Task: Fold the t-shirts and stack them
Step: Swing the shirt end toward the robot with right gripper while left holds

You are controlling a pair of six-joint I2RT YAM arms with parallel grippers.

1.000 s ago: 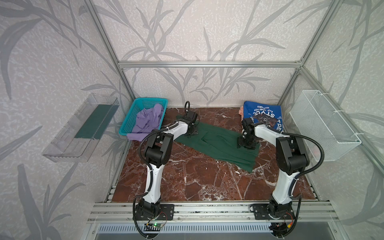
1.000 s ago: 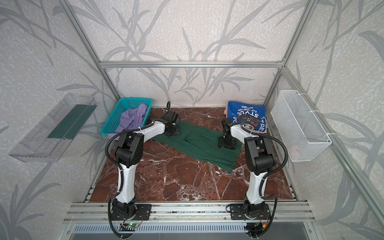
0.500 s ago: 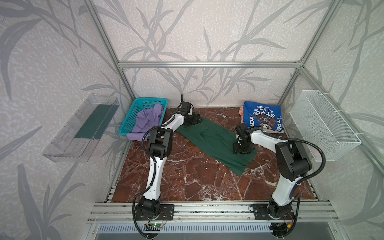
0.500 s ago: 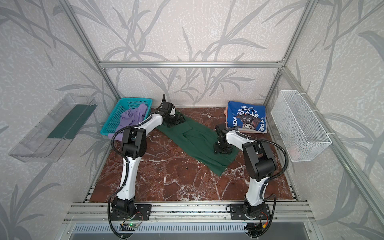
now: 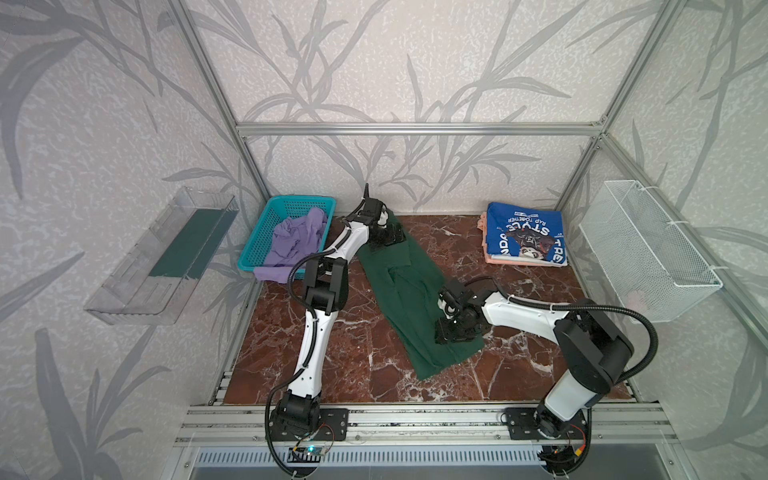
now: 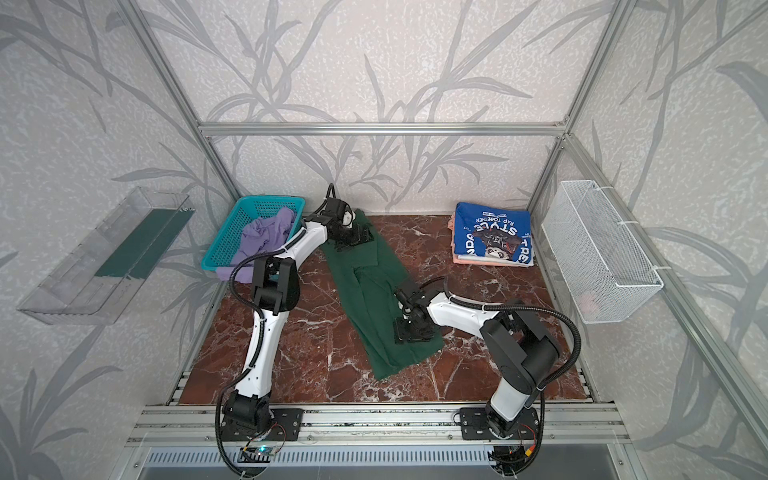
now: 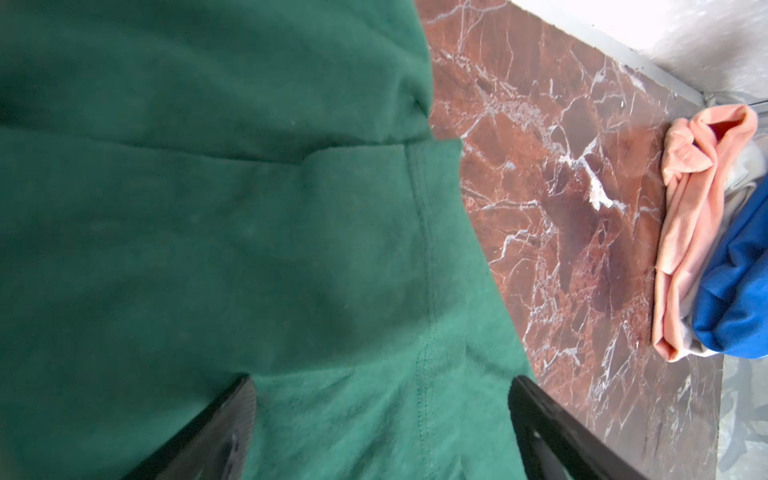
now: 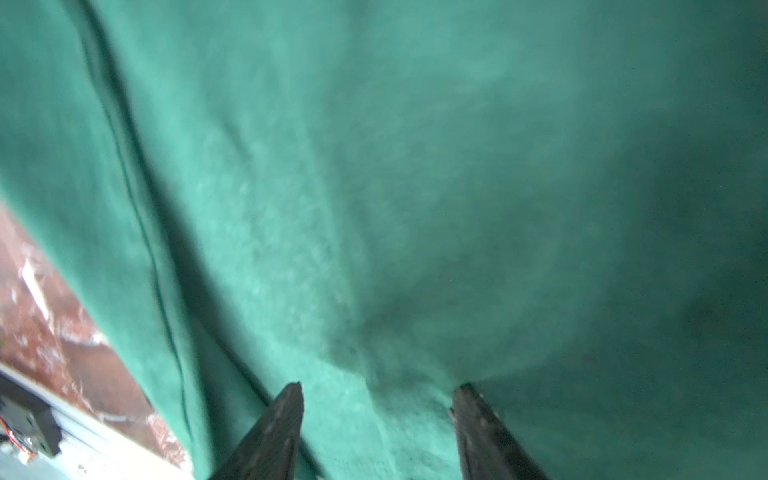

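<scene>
Jaws on the left gripper (image 7: 380, 384) stood wide apart, empty, just above the far end of the plain dark green cotton t-shirt (image 5: 409, 291). On the right gripper (image 8: 376, 390) the jaws were also parted, tips down on the same cloth close to its near end. A faint pucker showed between them, but I saw no fold pinched.

The green shirt lay flat on the red-brown marble counter (image 5: 332, 332) as a long narrow band. Its long axis ran straight from one pair of jaws to the other, so each arm had one end directly beneath it and the middle lay between them.

Off to the outer side of the right jaws, well apart from them, sat the folded royal blue t-shirt with white lettering (image 5: 525, 237) on top of the folded peach t-shirt (image 7: 685, 232). Beside the left jaws, the crumpled lavender t-shirt (image 5: 295, 241) spilled over the turquoise perforated plastic basket (image 5: 266, 224).

To my eye the next fold would run end to end along that axis. The right arm looked better placed to carry the bundle to the stack.
</scene>
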